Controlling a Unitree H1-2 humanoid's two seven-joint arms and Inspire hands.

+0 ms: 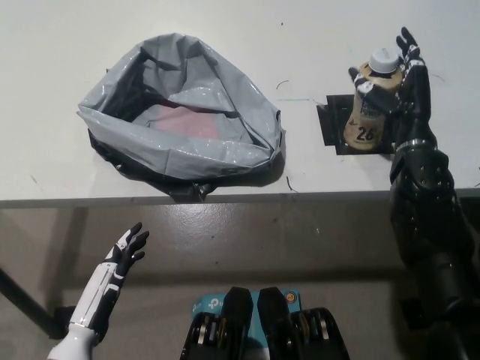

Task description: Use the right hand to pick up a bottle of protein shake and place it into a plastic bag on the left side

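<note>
A beige protein shake bottle [369, 112] with a white cap and a "26" label stands on a small black mat [328, 124] at the table's right. My black right hand [397, 79] is against the bottle's right side, its fingers [409, 46] stretched upward past the cap and the thumb lying across the bottle's upper left. The hand is open around the bottle, not closed on it. A grey plastic bag [180, 150] lies open-mouthed on the table's left, with something reddish inside. My white left hand [126, 253] rests open at the lower left, below the table edge.
The white table's front edge [225, 199] runs across the middle of the view, with dark floor below it. Bare tabletop lies between the bag and the black mat.
</note>
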